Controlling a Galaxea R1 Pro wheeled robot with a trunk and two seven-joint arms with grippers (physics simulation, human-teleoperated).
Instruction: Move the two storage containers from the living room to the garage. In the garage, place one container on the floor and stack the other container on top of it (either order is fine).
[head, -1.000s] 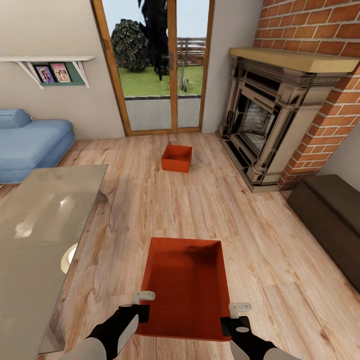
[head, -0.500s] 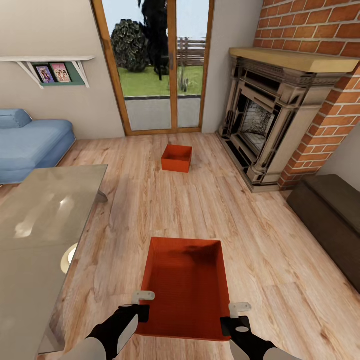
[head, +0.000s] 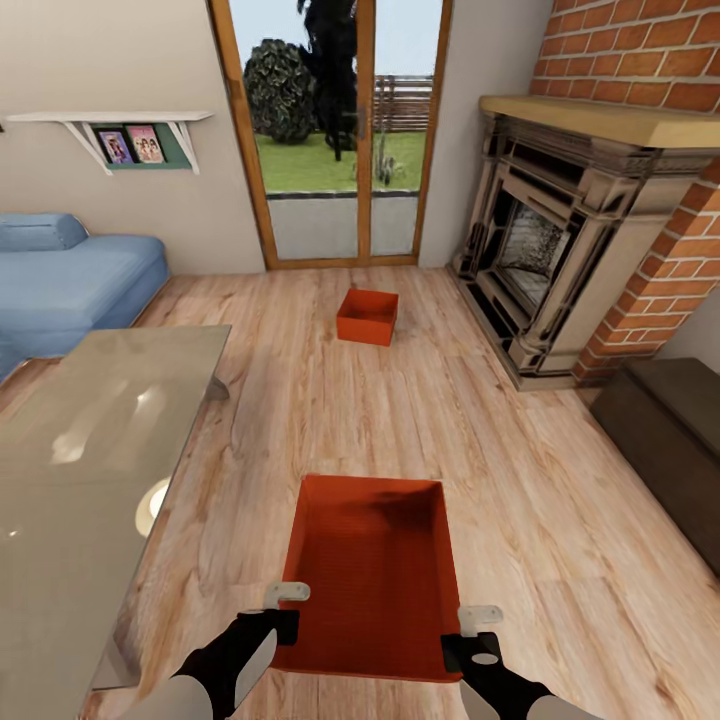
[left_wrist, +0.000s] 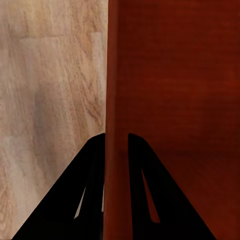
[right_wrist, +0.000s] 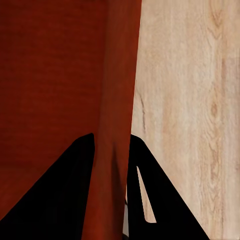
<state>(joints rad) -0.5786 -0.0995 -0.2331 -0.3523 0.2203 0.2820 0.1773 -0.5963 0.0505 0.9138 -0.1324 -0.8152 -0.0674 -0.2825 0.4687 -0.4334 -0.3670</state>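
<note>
Head view: left tool, right tool clamp container walls.

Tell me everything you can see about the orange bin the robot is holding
The near storage container is an orange-red, open-top rectangular bin with thin walls and a finely ribbed surface, empty inside. It sits level in front of the robot above the light wood plank floor, its long axis pointing away. The left gripper clamps its left wall near the close corner, and the right gripper clamps its right wall; the wrist views show each wall pinched between two dark fingers.
</note>
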